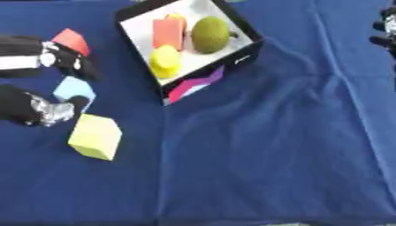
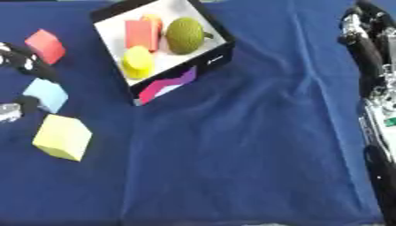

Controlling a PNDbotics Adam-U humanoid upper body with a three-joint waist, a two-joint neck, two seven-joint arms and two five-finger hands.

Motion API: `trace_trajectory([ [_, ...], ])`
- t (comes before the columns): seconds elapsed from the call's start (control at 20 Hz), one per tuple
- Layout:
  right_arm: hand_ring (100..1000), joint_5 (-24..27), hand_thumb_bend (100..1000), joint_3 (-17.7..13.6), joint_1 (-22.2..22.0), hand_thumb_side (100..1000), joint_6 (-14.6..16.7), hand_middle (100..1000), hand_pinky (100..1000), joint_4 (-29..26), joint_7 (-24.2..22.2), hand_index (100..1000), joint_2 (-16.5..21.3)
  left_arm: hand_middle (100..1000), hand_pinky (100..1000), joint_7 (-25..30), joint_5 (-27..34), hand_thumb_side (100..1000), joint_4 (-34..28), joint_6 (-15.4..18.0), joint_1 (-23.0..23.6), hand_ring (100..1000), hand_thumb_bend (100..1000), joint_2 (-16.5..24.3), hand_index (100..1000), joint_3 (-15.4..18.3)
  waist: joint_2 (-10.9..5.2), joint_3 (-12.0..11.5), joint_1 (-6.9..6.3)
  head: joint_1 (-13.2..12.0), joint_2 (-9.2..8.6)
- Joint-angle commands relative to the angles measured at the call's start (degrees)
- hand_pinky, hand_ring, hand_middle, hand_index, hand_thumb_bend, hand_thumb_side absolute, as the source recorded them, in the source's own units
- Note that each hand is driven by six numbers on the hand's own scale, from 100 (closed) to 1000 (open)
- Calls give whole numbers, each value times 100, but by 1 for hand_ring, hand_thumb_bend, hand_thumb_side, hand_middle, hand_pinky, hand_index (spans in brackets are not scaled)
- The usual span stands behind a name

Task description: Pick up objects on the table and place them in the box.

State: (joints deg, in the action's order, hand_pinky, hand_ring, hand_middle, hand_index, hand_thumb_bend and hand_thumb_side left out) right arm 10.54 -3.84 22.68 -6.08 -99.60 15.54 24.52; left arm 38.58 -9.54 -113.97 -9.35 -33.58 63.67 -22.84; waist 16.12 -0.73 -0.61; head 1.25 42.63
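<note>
My left hand (image 1: 48,66) comes in from the left edge, wide open above the table, its thumb tip hanging over the lower part of a light blue block (image 1: 75,90). The block lies on the blue cloth. A red block (image 1: 71,40) sits just above the fingers. A yellow-green cube (image 1: 95,136) rests below the thumb. The black box (image 1: 241,55) with a white floor stands tilted at the top centre. It holds an orange-red block (image 1: 167,33), a green round fruit (image 1: 210,34) and a yellow piece (image 1: 165,61). My right hand (image 2: 370,53) lies along the right edge, fingers straight.
The blue cloth (image 1: 271,145) covers the whole table, with folds running down its middle and right. A pink and purple pattern (image 1: 193,84) shows on the box's near side. The table's front edge runs along the bottom of the view.
</note>
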Motion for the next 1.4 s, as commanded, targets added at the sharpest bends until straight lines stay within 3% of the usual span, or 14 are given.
trace_trajectory([
  [0.05,805,-41,100,-18,73,523,2,776,778,-113,-33,867,166,776,863,-21,-93,493,-62,-94,20,841,227,129,832,22,-70,4,-74,-15,-77],
  [0.25,802,-43,100,-22,70,526,-8,773,778,-96,-32,867,165,755,877,-3,68,574,-62,-279,76,830,253,86,816,-9,-68,5,-70,-32,-74],
  [0.45,796,-38,100,-19,77,527,-5,767,779,-99,-41,865,161,748,888,-17,60,692,-62,-480,134,830,339,47,829,-62,-64,12,-69,-51,-73],
  [0.8,791,-41,100,-14,103,530,-25,762,778,-64,-46,863,143,768,884,6,-195,680,-62,-732,164,830,395,-86,867,-167,-60,22,-61,-65,-89],
  [0.85,790,-42,100,-14,105,530,-26,761,778,-61,-45,863,141,769,886,10,-221,625,-62,-742,160,832,395,-102,872,-178,-59,23,-60,-67,-89],
  [1.0,791,-32,100,-14,112,535,-24,758,778,-54,-37,862,134,752,890,92,-251,222,-62,-719,167,833,377,-140,868,-224,-56,29,-59,-76,-89],
  [1.05,791,-29,100,-12,114,535,-24,761,778,-52,-35,862,133,752,890,123,-250,201,-62,-721,173,833,380,-148,868,-227,-55,30,-59,-75,-88],
  [1.1,791,-27,100,-8,115,537,-26,767,778,-51,-35,862,132,756,892,142,-252,109,-62,-734,179,839,398,-155,868,-225,-54,30,-58,-71,-86],
  [1.4,790,-19,100,5,118,556,-29,767,779,-51,-22,861,124,759,894,86,-301,100,-62,-823,194,845,428,-205,858,-216,-52,32,-53,-71,-85],
])
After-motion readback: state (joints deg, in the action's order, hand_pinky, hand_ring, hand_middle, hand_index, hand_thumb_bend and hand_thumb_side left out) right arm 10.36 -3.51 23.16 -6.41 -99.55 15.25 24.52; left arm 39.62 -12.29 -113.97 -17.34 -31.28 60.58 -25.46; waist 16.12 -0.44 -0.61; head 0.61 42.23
